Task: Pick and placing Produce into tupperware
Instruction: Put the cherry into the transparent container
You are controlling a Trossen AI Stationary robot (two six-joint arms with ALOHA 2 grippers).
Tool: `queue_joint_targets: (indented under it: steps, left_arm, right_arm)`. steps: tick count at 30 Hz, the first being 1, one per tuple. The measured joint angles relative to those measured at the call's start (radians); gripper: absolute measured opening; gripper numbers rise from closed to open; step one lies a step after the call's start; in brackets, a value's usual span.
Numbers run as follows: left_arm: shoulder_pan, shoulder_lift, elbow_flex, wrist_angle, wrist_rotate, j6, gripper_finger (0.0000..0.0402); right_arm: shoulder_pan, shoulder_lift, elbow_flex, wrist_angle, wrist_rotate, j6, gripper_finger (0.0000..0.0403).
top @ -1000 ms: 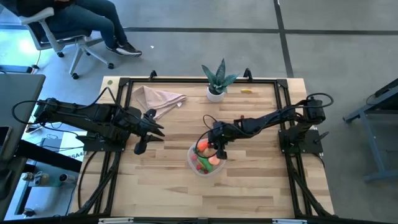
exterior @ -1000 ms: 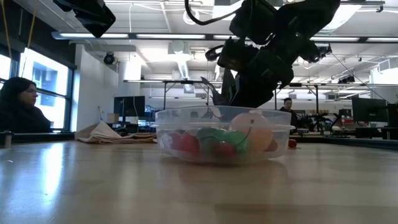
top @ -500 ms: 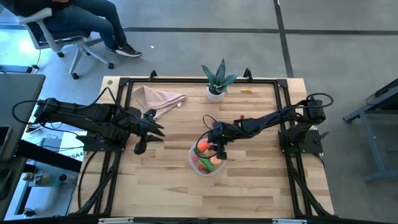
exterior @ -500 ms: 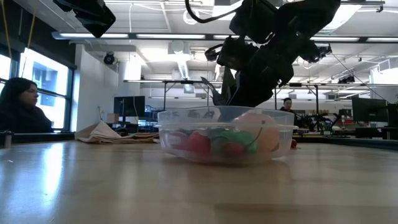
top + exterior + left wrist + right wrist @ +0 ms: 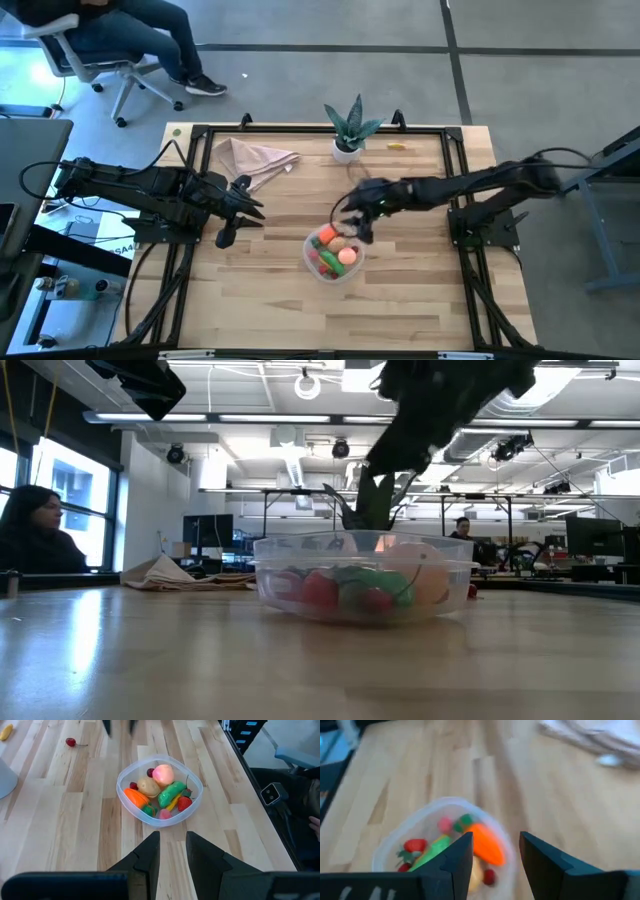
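The tupperware (image 5: 333, 257), a round clear tub, stands on the table's middle. Inside it lie an orange carrot (image 5: 136, 797), a green cucumber (image 5: 170, 794), a pink peach (image 5: 163, 772) and small red pieces. A red piece (image 5: 71, 742) and a yellow banana (image 5: 397, 146) lie loose on the table toward its far side. My right gripper (image 5: 492, 852) hangs open and empty above the tub's far rim (image 5: 358, 228). My left gripper (image 5: 238, 220) waits, mostly shut, over the table's left part, pointing at the tub (image 5: 173, 851).
A spiky green plant in a white pot (image 5: 348, 130) stands at the far edge's middle. A beige cloth napkin (image 5: 255, 160) lies at the far left. A person sits on an office chair (image 5: 110, 40) beyond the table. Bare wood lies in front of the tub (image 5: 360, 575).
My right gripper has gone up above the tub, and its arm has lifted. The pieces in the tub have settled, and the tub has slid slightly.
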Motion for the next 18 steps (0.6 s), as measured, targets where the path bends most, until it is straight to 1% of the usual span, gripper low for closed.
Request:
queue_joint_targets:
  steps: [2, 4, 8, 10, 11, 15, 18]
  left_arm:
    - [0.0, 0.0, 0.0, 0.0, 0.0, 0.0, 0.0083]
    - [0.0, 0.0, 0.0, 0.0, 0.0, 0.0, 0.0083]
    - [0.0, 0.0, 0.0, 0.0, 0.0, 0.0, 0.0083]
    - [0.0, 0.0, 0.0, 0.0, 0.0, 0.0, 0.0083]
    - [0.0, 0.0, 0.0, 0.0, 0.0, 0.0, 0.0083]
    - [0.0, 0.0, 0.0, 0.0, 0.0, 0.0, 0.0083]
    - [0.0, 0.0, 0.0, 0.0, 0.0, 0.0, 0.0083]
  right_arm:
    - [-0.014, -0.078, 0.0, -0.093, 0.053, 0.048, 0.0153]
    - [-0.035, -0.151, 0.0, -0.192, 0.104, 0.13, 0.0153]
    - [-0.08, -0.267, 0.0, -0.404, 0.198, 0.418, 0.0153]
    - [-0.104, -0.302, 0.0, -0.516, 0.213, 0.576, 0.0153]
    - [-0.117, -0.316, 0.0, -0.567, 0.212, 0.627, 0.0153]
    - [-0.169, -0.334, 0.0, -0.743, 0.212, 0.763, 0.0153]
    - [-0.202, -0.324, 0.0, -0.817, 0.214, 0.825, 0.0153]
